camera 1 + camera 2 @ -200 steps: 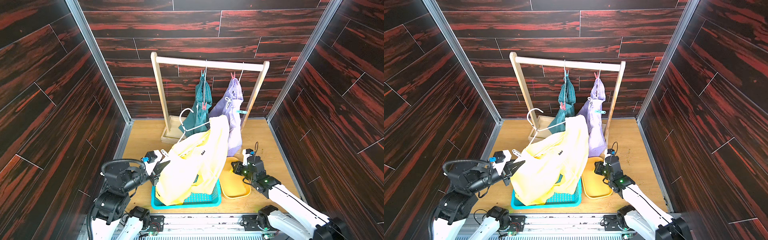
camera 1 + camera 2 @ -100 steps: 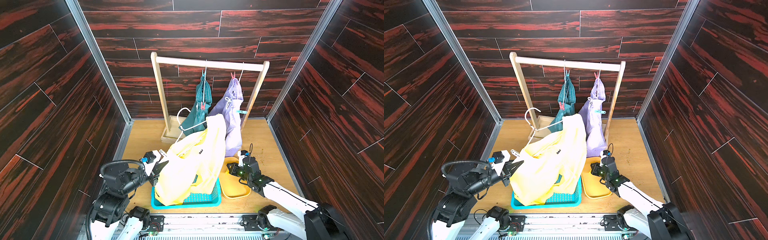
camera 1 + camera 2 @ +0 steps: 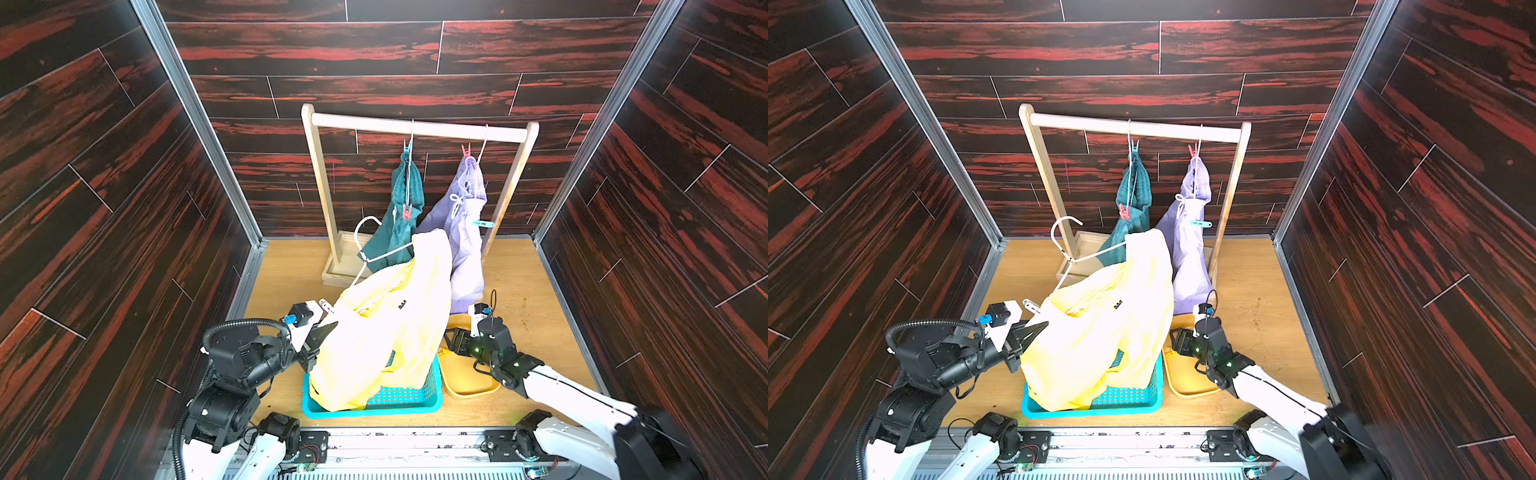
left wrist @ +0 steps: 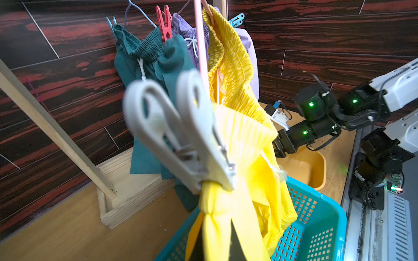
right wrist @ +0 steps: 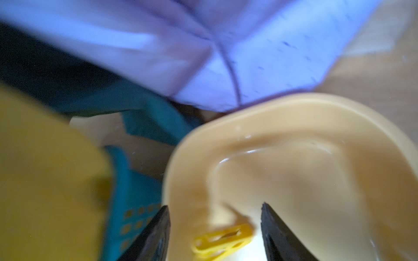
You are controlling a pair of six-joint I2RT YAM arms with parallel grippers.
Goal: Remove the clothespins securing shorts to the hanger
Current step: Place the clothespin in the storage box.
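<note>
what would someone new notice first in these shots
The bright yellow shorts dominate the front middle, slumped over a teal basket while the left gripper pinches their edge. Behind, teal shorts and lavender shorts hang pegged on a wooden rack. In the right wrist view, a yellow clothespin shows between the right gripper's open jaws, over a tan tray.

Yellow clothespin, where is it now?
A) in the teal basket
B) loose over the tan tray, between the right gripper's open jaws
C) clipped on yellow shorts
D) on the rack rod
B: right wrist view shows the yellow clothespin loose over the tan tray, right gripper jaws apart either side.
</note>
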